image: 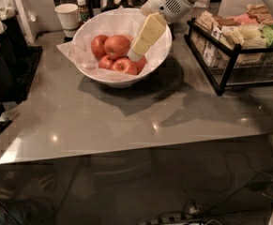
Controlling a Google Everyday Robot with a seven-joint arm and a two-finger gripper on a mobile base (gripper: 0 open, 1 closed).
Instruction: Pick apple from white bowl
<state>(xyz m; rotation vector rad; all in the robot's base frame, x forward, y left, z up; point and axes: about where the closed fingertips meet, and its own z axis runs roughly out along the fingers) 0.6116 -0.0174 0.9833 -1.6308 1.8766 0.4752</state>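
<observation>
— Where are the apples [117,46]?
— We see them in the white bowl [126,81], at the back of the counter [126,123].
— And the tool [135,55]?
— It reaches down into the bowl, its tip right by the red apples. We cannot tell if it is apart or together.

**What stood where**

The large round white paper-lined bowl [82,35] stood toward the back of the smooth grey counter [126,121], round red apples [116,46] in it. The pale two-finger gripper [135,55] hung inside the bowl's right side, just beside the apples. Behind-left stood a small white paper cup [68,16] and small capped bottle [82,11]; a black wire rack [225,65] stood right
</observation>
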